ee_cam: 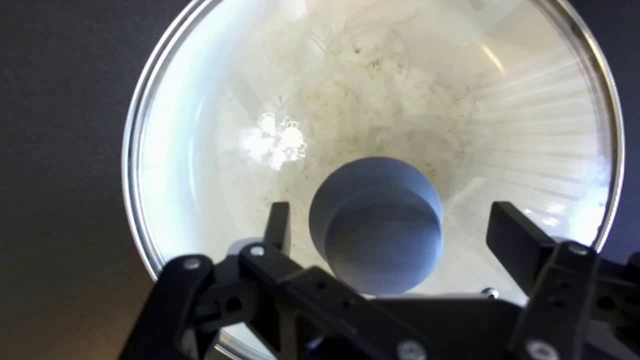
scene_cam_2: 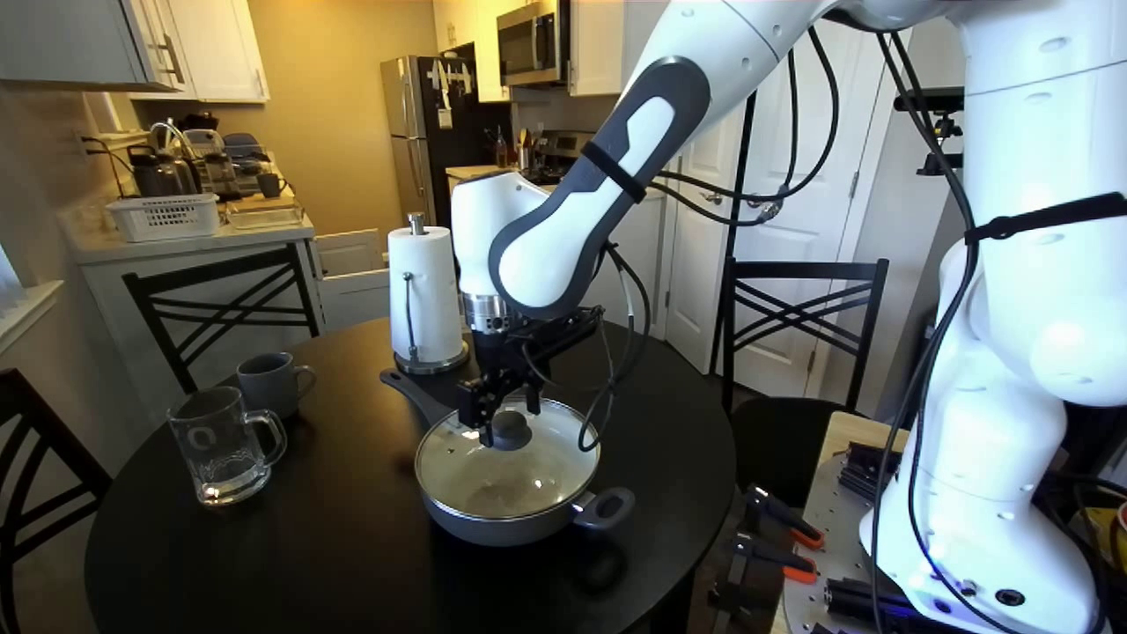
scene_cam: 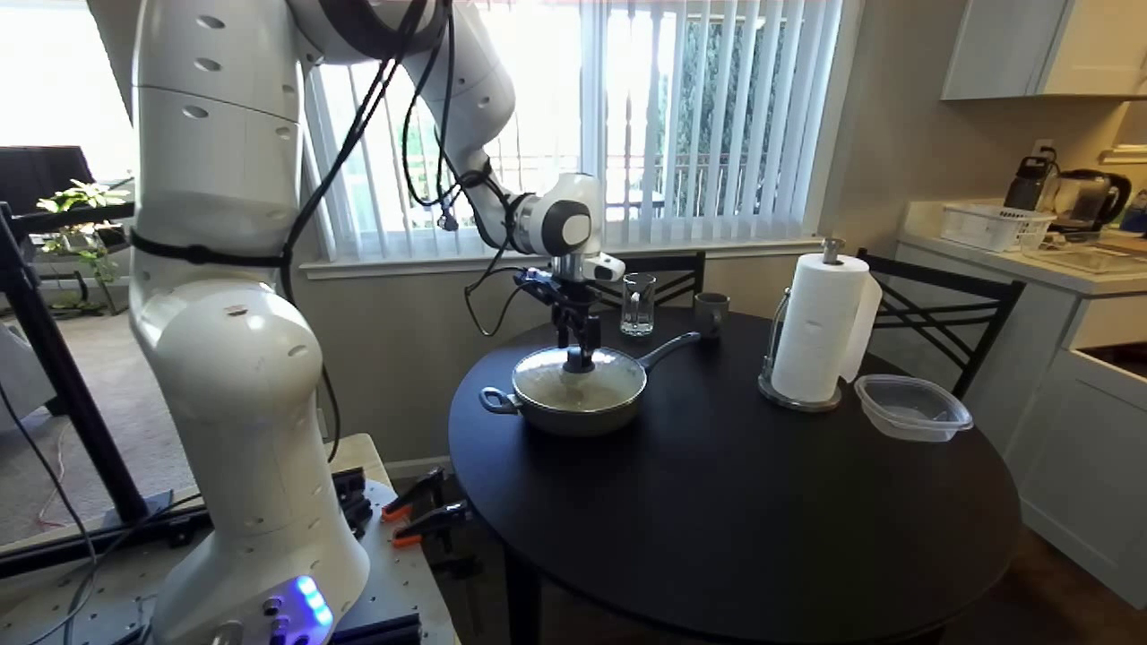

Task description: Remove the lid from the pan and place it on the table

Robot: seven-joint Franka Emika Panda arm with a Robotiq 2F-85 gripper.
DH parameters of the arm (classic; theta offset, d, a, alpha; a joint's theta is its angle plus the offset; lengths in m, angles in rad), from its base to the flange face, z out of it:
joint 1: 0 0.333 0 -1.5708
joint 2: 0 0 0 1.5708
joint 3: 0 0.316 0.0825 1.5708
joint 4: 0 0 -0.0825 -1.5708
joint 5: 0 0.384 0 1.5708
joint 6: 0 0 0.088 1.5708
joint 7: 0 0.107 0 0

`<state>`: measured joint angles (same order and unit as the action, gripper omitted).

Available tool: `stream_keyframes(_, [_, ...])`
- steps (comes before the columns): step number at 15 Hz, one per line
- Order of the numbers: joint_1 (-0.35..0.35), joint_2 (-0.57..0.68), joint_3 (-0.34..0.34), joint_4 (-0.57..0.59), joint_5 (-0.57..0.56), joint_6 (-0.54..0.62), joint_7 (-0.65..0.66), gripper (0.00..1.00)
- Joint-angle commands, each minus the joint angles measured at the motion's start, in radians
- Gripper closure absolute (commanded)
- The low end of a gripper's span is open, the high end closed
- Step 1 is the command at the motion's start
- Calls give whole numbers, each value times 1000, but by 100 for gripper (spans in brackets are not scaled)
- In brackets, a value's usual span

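The clear glass lid (scene_cam: 618, 376) with a metal rim and dark knob sits on the grey pan (scene_cam: 578, 423). The lid (scene_cam_2: 493, 480) and pan (scene_cam_2: 491, 532) also show in an exterior view. The pan stands on the dark round table (scene_cam: 762, 528), its long handle pointing away from the robot base and its short loop handle towards it. My gripper (scene_cam_2: 511, 421) points down over the lid. In the wrist view the gripper (ee_cam: 392, 222) is open, one finger on each side of the knob, with gaps on both sides. The lid (ee_cam: 350, 100) fills most of that view.
A glass mug (scene_cam: 638, 305) and a grey mug (scene_cam: 711, 313) stand near the pan's long handle. A paper towel roll on a stand (scene_cam: 817, 331) and a clear plastic container (scene_cam: 912, 409) stand further along the table. Chairs (scene_cam_2: 224, 308) surround the table.
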<state>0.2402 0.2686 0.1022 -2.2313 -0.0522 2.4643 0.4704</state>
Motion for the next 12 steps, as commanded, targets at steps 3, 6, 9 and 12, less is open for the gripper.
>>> stream_keyframes(3, [15, 29, -10, 25, -4, 12, 51, 25])
stream_keyframes(6, [16, 37, -12, 36, -2, 8, 54, 40])
stream_keyframes(9, [15, 39, -17, 39, -3, 7, 57, 59])
stream_keyframes(12, [13, 37, -22, 42, -2, 5, 60, 67])
